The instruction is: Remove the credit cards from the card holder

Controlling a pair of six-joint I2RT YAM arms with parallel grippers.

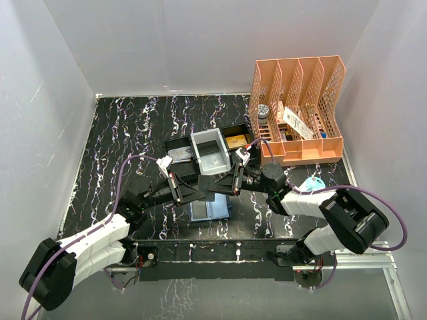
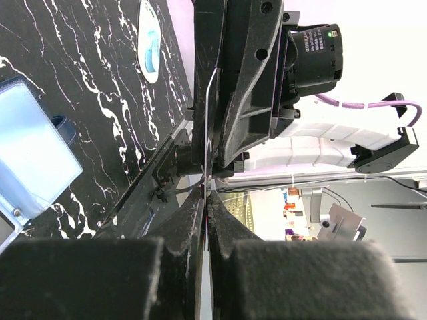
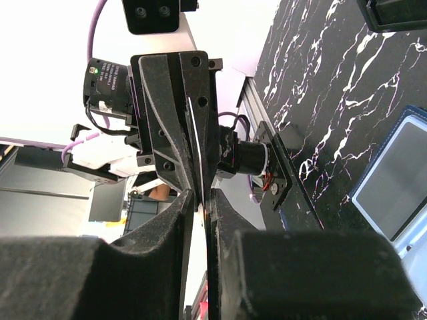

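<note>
A thin grey-silver credit card (image 2: 210,120) stands edge-on between the two grippers, above the table. My left gripper (image 2: 207,193) is shut on one end of it. In the right wrist view the card's edge (image 3: 197,133) runs down into my right gripper (image 3: 202,193), whose jaws stand narrowly apart around the other end, with a slit of light beside the card. The navy card holder (image 1: 210,210) lies open on the table just below both grippers (image 1: 205,192) (image 1: 216,189), its pale blue inside up (image 2: 30,153) (image 3: 400,173).
A black compartment tray (image 1: 177,143) sits behind the grippers with a grey bin (image 1: 212,152) and a tan-gold block (image 1: 235,141). An orange file organiser (image 1: 297,110) stands at the back right. A light blue round object (image 1: 312,183) lies by the right arm.
</note>
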